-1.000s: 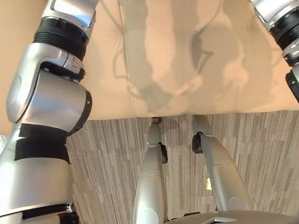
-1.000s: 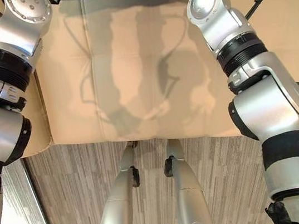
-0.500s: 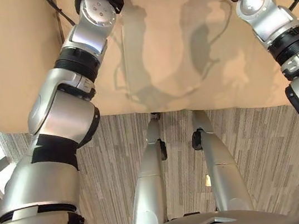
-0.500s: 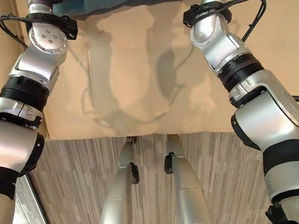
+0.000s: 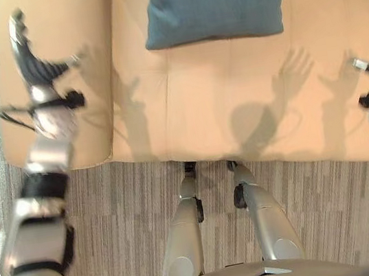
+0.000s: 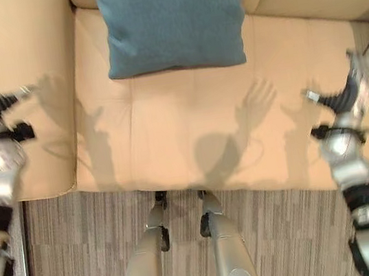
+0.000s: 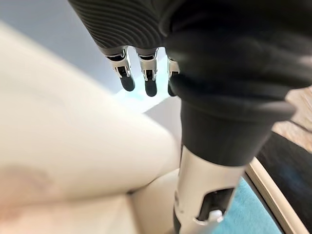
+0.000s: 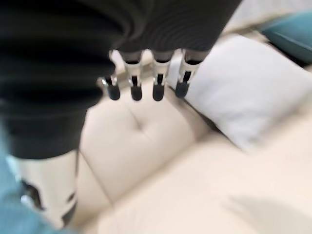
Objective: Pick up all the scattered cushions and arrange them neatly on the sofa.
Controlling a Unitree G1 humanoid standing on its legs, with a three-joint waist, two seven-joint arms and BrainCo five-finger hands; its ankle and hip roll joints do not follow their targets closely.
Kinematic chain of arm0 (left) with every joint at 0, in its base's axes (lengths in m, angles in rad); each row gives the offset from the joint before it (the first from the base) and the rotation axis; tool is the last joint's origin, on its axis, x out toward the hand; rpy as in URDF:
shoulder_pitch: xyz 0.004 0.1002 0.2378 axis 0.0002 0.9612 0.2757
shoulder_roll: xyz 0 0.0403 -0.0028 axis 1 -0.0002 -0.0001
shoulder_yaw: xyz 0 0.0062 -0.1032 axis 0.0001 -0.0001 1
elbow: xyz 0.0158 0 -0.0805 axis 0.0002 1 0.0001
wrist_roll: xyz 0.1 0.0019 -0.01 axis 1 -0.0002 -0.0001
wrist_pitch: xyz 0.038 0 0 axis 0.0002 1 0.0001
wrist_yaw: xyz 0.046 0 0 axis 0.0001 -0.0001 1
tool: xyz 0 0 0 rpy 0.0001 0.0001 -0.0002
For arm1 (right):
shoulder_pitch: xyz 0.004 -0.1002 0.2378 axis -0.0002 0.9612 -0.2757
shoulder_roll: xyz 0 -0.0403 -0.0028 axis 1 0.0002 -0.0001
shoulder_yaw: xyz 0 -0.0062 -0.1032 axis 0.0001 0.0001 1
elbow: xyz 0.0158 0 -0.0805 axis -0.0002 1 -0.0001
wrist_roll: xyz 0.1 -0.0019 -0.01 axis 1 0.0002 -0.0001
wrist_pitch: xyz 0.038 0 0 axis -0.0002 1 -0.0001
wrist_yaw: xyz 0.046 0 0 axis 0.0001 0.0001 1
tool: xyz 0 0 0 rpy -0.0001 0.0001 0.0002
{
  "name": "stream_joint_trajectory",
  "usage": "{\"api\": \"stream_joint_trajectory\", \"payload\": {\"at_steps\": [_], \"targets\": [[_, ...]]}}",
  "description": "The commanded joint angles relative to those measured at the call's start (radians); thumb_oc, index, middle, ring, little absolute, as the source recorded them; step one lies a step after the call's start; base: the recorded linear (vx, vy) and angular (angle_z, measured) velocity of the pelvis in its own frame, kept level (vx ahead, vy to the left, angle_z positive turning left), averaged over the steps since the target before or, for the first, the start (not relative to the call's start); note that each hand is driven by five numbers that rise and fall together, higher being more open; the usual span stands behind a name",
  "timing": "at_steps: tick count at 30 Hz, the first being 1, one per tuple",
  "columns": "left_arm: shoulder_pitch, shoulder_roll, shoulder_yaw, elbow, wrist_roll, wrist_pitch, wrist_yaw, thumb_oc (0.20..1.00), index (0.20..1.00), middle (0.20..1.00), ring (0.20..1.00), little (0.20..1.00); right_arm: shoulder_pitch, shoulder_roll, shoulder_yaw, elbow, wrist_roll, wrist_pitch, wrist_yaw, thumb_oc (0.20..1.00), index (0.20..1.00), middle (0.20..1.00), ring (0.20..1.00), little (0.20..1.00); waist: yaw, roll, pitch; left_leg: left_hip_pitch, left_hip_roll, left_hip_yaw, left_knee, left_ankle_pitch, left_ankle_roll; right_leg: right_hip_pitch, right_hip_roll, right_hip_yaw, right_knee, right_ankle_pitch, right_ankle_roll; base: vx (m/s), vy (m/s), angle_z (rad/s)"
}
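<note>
Beige sofa [image 6: 190, 130] upholstery spreads under both our arms, with striped floor [image 6: 282, 234] along its front edge. On it, the blue cushion [image 6: 170, 18] leans against the backrest, lying between our two robot hands and farther in toward the sofa's back than either. Neither robot hand touches it.

Our left robot hand [image 5: 32, 60] hangs over the sofa's armrest [image 5: 51, 33], its fingers straight and spread apart, holding nothing; its wrist view shows the same loose fingers above the pale arm of the sofa. Our right robot hand [image 6: 349, 89] hovers over the seat well to the far side of the blue cushion, fingers likewise extended and empty. Just beyond that right robot hand, a white cushion [image 8: 243, 92] rests in the corner of the sofa against the tufted backrest.

We judge the blue cushion to be placed and released, so this step looks finished. Next we would need to look around the floor for any remaining cushion, and perhaps straighten the white one beside our right robot hand.
</note>
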Motion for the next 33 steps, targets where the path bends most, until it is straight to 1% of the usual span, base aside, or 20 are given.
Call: {"api": "stream_joint_trajectory", "payload": {"at_steps": [1, 2, 4, 5, 6, 7, 9, 11, 15, 18, 20, 21, 23, 24, 26, 27, 29, 30, 32, 33], "targets": [[-0.063, -0.013, -0.064, 0.08, 0.087, -0.036, -0.068, 1.0, 1.0, 1.0, 1.0, 1.0, -0.055, 0.019, 0.062, 0.049, -0.108, -0.01, 0.067, 1.0, 1.0, 1.0, 1.0, 1.0, 0.014, -0.023, -0.06, 0.032, 0.012, 0.054, -0.006, -0.047, -0.037, 0.109, -0.06, -0.037, -0.02, -0.05, 0.131, 0.07, -0.039, 0.18], [0.015, -0.051, -0.058, 0.061, 0.087, -0.036, -0.091, 1.0, 1.0, 1.0, 1.0, 1.0, -0.007, 0.05, 0.066, 0.048, -0.11, -0.011, 0.086, 1.0, 1.0, 1.0, 1.0, 1.0, 0.016, -0.025, -0.066, 0.065, 0.016, 0.057, -0.006, -0.053, -0.035, 0.144, -0.06, -0.043, -0.02, -0.059, 0.131, 0.08, -0.018, 0.19], [0.125, -0.098, -0.061, 0.061, 0.081, -0.032, -0.131, 1.0, 1.0, 1.0, 1.0, 1.0, 0.046, 0.098, 0.079, 0.055, -0.112, -0.014, 0.124, 1.0, 1.0, 1.0, 1.0, 1.0, 0.019, -0.026, -0.079, 0.111, 0.014, 0.061, -0.006, -0.058, -0.025, 0.196, -0.06, -0.048, -0.02, -0.069, 0.128, 0.07, -0.007, 0.12], [0.168, -0.112, -0.067, 0.07, 0.087, -0.028, -0.149, 1.0, 1.0, 1.0, 1.0, 1.0, 0.065, 0.122, 0.091, 0.068, -0.118, -0.016, 0.144, 1.0, 1.0, 1.0, 1.0, 1.0, 0.022, -0.026, -0.086, 0.136, 0.014, 0.066, -0.006, -0.063, -0.018, 0.22, -0.058, -0.048, -0.02, -0.075, 0.126, 0.1, -0.018, 0.06], [0.246, -0.145, -0.085, 0.106, 0.09, -0.025, -0.19, 1.0, 1.0, 1.0, 1.0, 1.0, 0.103, 0.154, 0.125, 0.095, -0.14, -0.022, 0.172, 1.0, 1.0, 1.0, 1.0, 1.0, 0.027, -0.025, -0.098, 0.184, 0.018, 0.068, -0.006, -0.074, -0.009, 0.268, -0.057, -0.052, -0.02, -0.09, 0.123, 0.08, -0.011, 0.06], [0.246, -0.145, -0.085, 0.106, 0.09, -0.025, -0.19, 1.0, 1.0, 1.0, 1.0, 1.0, 0.103, 0.154, 0.125, 0.095, -0.14, -0.022, 0.172, 1.0, 1.0, 1.0, 1.0, 1.0, 0.026, -0.025, -0.099, 0.183, 0.017, 0.068, -0.006, -0.073, -0.009, 0.267, -0.057, -0.053, -0.02, -0.09, 0.123, 0.08, -0.03, 0.04], [0.35, -0.198, -0.121, 0.24, 0.126, -0.01, -0.237, 1.0, 1.0, 1.0, 1.0, 1.0, 0.157, 0.191, 0.194, 0.156, -0.204, -0.038, 0.206, 1.0, 1.0, 1.0, 1.0, 1.0, 0.035, -0.026, -0.132, 0.26, 0.019, 0.072, -0.006, -0.096, 0.009, 0.343, -0.051, -0.052, -0.019, -0.113, 0.118, 0.08, -0.031, 0.04], [0.386, -0.225, -0.124, 0.324, 0.15, 0.002, -0.247, 1.0, 1.0, 1.0, 1.0, 1.0, 0.172, 0.206, 0.223, 0.213, -0.233, -0.038, 0.208, 1.0, 1.0, 1.0, 1.0, 1.0, 0.042, -0.027, -0.149, 0.295, 0.02, 0.072, -0.006, -0.11, 0.015, 0.375, -0.049, -0.055, -0.017, -0.124, 0.117, 0.05, -0.018, -0.01], [0.418, -0.284, -0.11, 0.514, 0.163, 0.018, -0.262, 1.0, 1.0, 1.0, 1.0, 1.0, 0.192, 0.239, 0.26, 0.33, -0.249, -0.033, 0.224, 1.0, 1.0, 1.0, 1.0, 1.0, 0.061, -0.026, -0.172, 0.361, 0.018, 0.071, -0.006, -0.134, 0.025, 0.43, -0.044, -0.048, -0.012, -0.141, 0.113, 0.05, -0.008, -0.03], [0.413, -0.325, -0.094, 0.75, 0.23, 0.039, -0.267, 1.0, 1.0, 1.0, 1.0, 1.0, 0.194, 0.281, 0.291, 0.493, -0.259, -0.018, 0.237, 1.0, 1.0, 1.0, 1.0, 1.0, 0.079, -0.03, -0.209, 0.419, 0.011, 0.059, -0.006, -0.16, 0.029, 0.487, -0.037, -0.038, -0.015, -0.16, 0.11, 0.06, 0.004, -0.01], [0.403, -0.331, -0.089, 0.804, 0.251, 0.05, -0.269, 1.0, 1.0, 1.0, 1.0, 1.0, 0.192, 0.294, 0.302, 0.547, -0.264, -0.008, 0.245, 1.0, 1.0, 1.0, 1.0, 1.0, 0.084, -0.03, -0.215, 0.44, 0.008, 0.053, -0.006, -0.17, 0.032, 0.501, -0.036, -0.034, -0.012, -0.166, 0.108, 0.05, 0.031, -0.05], [0.4, -0.333, -0.085, 0.828, 0.259, 0.055, -0.272, 1.0, 1.0, 1.0, 1.0, 1.0, 0.193, 0.304, 0.307, 0.584, -0.261, -0.002, 0.251, 1.0, 1.0, 1.0, 1.0, 1.0, 0.094, -0.03, -0.217, 0.458, 0.005, 0.04, -0.006, -0.179, 0.037, 0.51, -0.036, -0.03, -0.003, -0.169, 0.108, 0.03, 0.051, -0.07], [0.401, -0.33, -0.095, 0.815, 0.268, 0.055, -0.272, 1.0, 1.0, 1.0, 1.0, 1.0, 0.19, 0.305, 0.309, 0.604, -0.255, 0.005, 0.263, 1.0, 1.0, 1.0, 1.0, 1.0, 0.101, -0.024, -0.205, 0.473, -0.001, 0.024, -0.006, -0.181, 0.048, 0.501, -0.042, -0.022, 0.051, -0.18, 0.105, -0.05, 0.08, -0.09], [0.399, -0.319, -0.106, 0.809, 0.277, 0.061, -0.27, 1.0, 1.0, 1.0, 1.0, 1.0, 0.161, 0.301, 0.311, 0.621, -0.248, 0.024, 0.273, 1.0, 1.0, 1.0, 1.0, 1.0, 0.107, -0.014, -0.182, 0.485, -0.004, 0.004, -0.006, -0.18, 0.067, 0.461, -0.051, 0.004, 0.17, -0.205, 0.104, -0.16, 0.077, -0.13], [0.385, -0.309, -0.115, 0.807, 0.278, 0.062, -0.267, 1.0, 1.0, 1.0, 1.0, 1.0, 0.138, 0.294, 0.309, 0.606, -0.233, 0.032, 0.278, 1.0, 1.0, 1.0, 1.0, 1.0, 0.102, -0.009, -0.157, 0.48, -0.002, -0.003, 0.004, -0.172, 0.074, 0.419, -0.047, 0.052, 0.245, -0.221, 0.114, -0.19, 0.031, -0.08], [0.378, -0.303, -0.122, 0.804, 0.281, 0.066, -0.265, 1.0, 1.0, 1.0, 1.0, 1.0, 0.129, 0.293, 0.308, 0.607, -0.224, 0.037, 0.281, 1.0, 1.0, 1.0, 1.0, 1.0, 0.097, -0.007, -0.15, 0.471, -0.002, -0.01, 0.011, -0.165, 0.078, 0.405, -0.032, 0.09, 0.287, -0.241, 0.111, -0.19, -0.003, -0.03], [0.369, -0.299, -0.127, 0.795, 0.274, 0.067, -0.267, 1.0, 1.0, 1.0, 1.0, 1.0, 0.118, 0.293, 0.314, 0.602, -0.208, 0.035, 0.286, 1.0, 1.0, 1.0, 1.0, 1.0, 0.102, 0.005, -0.157, 0.427, 0.009, -0.02, 0.035, -0.147, 0.084, 0.404, -0.004, 0.12, 0.406, -0.28, 0.102, -0.24, -0.07, 0.05], [0.366, -0.298, -0.13, 0.799, 0.276, 0.067, -0.268, 1.0, 1.0, 1.0, 1.0, 1.0, 0.119, 0.295, 0.314, 0.607, -0.204, 0.032, 0.288, 1.0, 1.0, 1.0, 1.0, 1.0, 0.109, 0.001, -0.163, 0.404, 0.007, -0.023, 0.042, -0.139, 0.084, 0.419, 0.003, 0.125, 0.417, -0.283, 0.107, -0.22, -0.184, 0.28], [0.363, -0.3, -0.132, 0.792, 0.269, 0.067, -0.265, 1.0, 1.0, 1.0, 1.0, 1.0, 0.11, 0.301, 0.31, 0.598, -0.186, 0.034, 0.289, 1.0, 1.0, 1.0, 1.0, 1.0, 0.137, -0.024, -0.178, 0.365, -0.002, -0.032, 0.05, -0.126, 0.072, 0.489, 0.007, 0.118, 0.314, -0.322, 0.09, -0.09, -0.169, 0.28], [0.363, -0.299, -0.133, 0.792, 0.269, 0.067, -0.265, 1.0, 1.0, 1.0, 1.0, 1.0, 0.11, 0.301, 0.31, 0.598, -0.186, 0.034, 0.289, 1.0, 1.0, 1.0, 1.0, 1.0, 0.136, -0.025, -0.177, 0.367, -0.003, -0.033, 0.05, -0.126, 0.072, 0.493, 0.007, 0.117, 0.311, -0.321, 0.09, -0.14, -0.19, -0.11]]}}
